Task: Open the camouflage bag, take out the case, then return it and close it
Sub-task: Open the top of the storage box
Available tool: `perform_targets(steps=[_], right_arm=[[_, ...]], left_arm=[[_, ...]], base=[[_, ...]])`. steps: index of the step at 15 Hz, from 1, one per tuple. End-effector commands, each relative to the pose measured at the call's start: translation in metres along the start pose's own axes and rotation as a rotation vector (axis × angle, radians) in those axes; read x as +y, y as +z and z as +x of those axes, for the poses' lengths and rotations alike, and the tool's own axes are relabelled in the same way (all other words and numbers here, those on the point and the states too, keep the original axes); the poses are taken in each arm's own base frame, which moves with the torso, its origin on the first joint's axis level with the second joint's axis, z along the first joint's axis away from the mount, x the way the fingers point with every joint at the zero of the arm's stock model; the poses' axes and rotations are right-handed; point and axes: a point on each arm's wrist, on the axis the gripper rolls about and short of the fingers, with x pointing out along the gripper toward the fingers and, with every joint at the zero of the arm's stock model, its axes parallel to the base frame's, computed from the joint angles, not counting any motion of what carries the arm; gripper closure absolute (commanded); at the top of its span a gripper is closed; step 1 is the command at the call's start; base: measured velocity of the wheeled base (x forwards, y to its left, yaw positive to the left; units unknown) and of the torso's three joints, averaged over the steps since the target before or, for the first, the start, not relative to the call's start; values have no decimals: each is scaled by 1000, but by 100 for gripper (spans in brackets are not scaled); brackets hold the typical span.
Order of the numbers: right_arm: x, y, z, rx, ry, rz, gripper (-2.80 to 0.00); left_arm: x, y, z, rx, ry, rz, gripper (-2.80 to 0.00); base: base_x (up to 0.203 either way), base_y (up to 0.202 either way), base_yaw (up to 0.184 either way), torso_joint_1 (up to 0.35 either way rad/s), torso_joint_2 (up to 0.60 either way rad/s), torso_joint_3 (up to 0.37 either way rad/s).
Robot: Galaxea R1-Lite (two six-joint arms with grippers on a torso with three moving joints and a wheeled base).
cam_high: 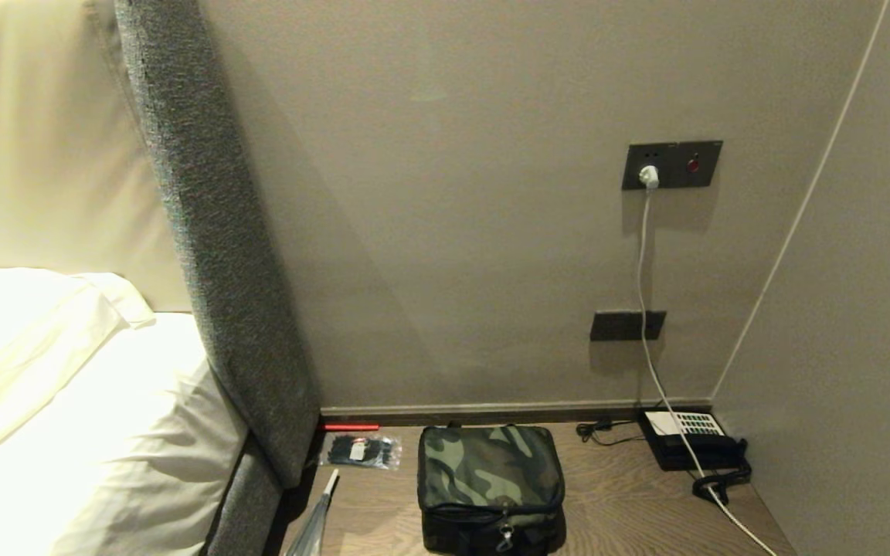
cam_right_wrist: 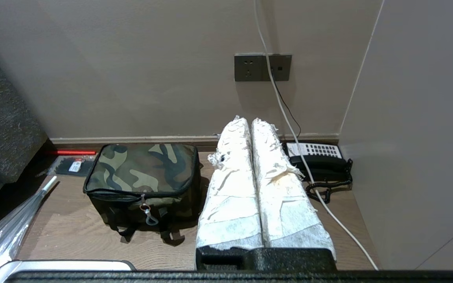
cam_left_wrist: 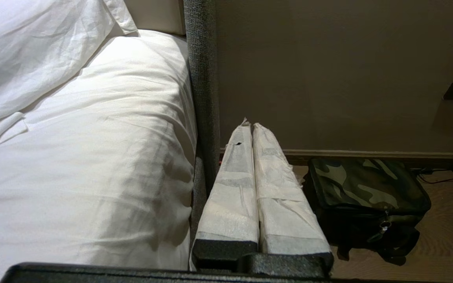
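Each gripper is built alike: two long, flat fingers wrapped in whitish, papery tape, mounted on a black, grainy base. On the left gripper (cam_left_wrist: 253, 126) the wrapping lies in fairly smooth bands, with a small dark hole near one tip. On the right gripper (cam_right_wrist: 249, 121) the wrapping is more worn, frayed and torn along its edges, with a faint yellowish stain.

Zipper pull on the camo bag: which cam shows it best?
Right wrist view. The zipper pull hangs unobstructed on the front of the closed camouflage bag. In the head view it sits at the frame's bottom edge. In the left wrist view it is small and dim.
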Motion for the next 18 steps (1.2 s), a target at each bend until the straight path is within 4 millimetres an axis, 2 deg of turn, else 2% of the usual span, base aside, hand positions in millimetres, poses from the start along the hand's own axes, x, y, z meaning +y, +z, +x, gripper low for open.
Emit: perform_targets(steps=[1, 18], right_arm=[[0, 0, 0, 1, 0, 0, 0], [0, 0, 0, 1, 0, 0, 0]], left_arm=[[0, 0, 0, -1, 2, -6, 0], [0, -1, 0, 4, 2, -12, 0]], base=[[0, 0, 0, 0, 0, 0], [0, 0, 0, 0, 0, 0]])
